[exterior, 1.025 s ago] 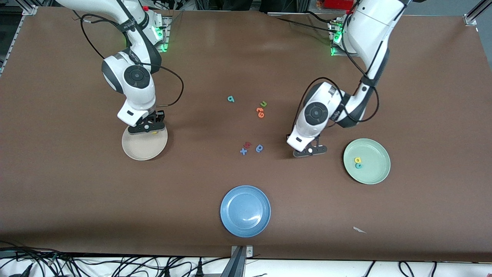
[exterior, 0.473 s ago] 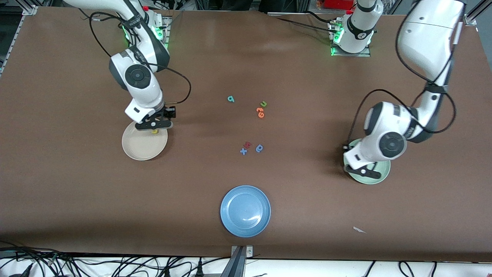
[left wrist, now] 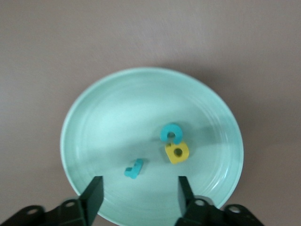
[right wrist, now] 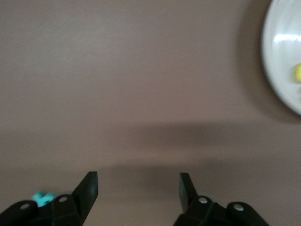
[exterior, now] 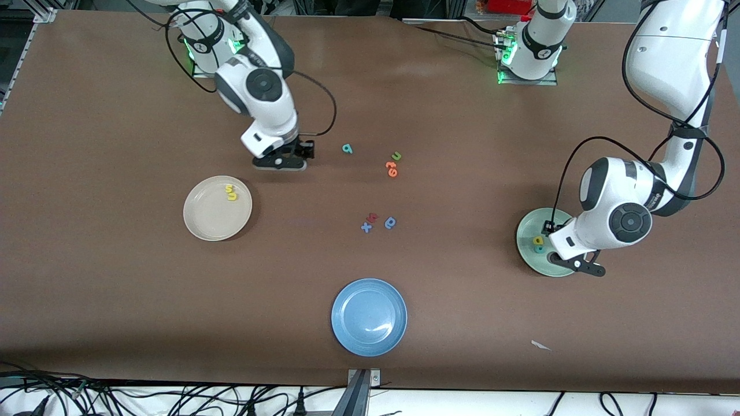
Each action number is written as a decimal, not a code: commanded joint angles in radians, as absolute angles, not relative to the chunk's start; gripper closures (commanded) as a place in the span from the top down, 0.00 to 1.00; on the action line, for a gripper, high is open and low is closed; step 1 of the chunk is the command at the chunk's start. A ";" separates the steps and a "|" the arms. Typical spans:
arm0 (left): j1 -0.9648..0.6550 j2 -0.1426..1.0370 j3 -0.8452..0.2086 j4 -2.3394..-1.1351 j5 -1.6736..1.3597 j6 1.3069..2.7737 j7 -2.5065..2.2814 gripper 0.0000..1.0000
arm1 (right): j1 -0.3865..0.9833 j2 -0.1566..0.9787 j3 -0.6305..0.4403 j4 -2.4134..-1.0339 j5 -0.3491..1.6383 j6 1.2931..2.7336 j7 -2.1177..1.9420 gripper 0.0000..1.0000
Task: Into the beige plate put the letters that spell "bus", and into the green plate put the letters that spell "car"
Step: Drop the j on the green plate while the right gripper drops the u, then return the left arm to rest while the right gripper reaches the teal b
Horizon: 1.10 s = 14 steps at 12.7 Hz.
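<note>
The beige plate (exterior: 214, 222) holds a yellow s (exterior: 230, 188) and a yellow u (exterior: 232, 197). A teal b (exterior: 347, 148) lies on the table farther from the front camera. My right gripper (exterior: 279, 163) hangs open over bare table between that plate and the b, its jaws (right wrist: 138, 190) empty. In the green plate (left wrist: 122, 117) lie a teal c (left wrist: 170, 133), a yellow a (left wrist: 177, 152) and a small teal r (left wrist: 134, 168). My left gripper (left wrist: 138, 195) stands open and empty over the green plate (exterior: 527, 254) at its rim.
Mid-table lie a green u (exterior: 396, 156), orange letters (exterior: 392, 169), a blue x (exterior: 366, 227), a red letter (exterior: 373, 217) and a darker blue round letter (exterior: 390, 222). A blue plate (exterior: 369, 316) sits nearest the front camera. A paper scrap (exterior: 540, 345) lies below the green plate.
My left gripper swung from mid-table over the green plate and opened; the teal r now lies there. My right gripper left the beige plate and moved toward the teal b.
</note>
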<state>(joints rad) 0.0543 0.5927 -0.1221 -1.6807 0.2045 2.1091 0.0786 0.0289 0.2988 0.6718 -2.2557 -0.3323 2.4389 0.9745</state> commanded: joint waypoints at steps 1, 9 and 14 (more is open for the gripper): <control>0.064 0.523 -0.127 -1.667 0.229 2.063 0.037 1.00 | 0.101 0.331 0.676 -2.264 -0.321 2.503 1.066 0.80; 0.087 0.421 -0.134 -1.446 0.229 1.511 0.041 1.00 | 0.239 0.491 0.673 -2.256 -0.749 2.623 1.388 0.92; 0.074 0.240 -0.088 -1.471 0.091 1.528 0.040 1.00 | 0.241 0.529 0.670 -2.246 -0.842 2.625 1.391 0.92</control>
<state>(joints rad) 0.0861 0.3407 -0.1176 -1.4444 0.1620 1.5287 0.0454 0.2395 0.5059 0.6699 -2.2617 -0.8011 2.6149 1.3725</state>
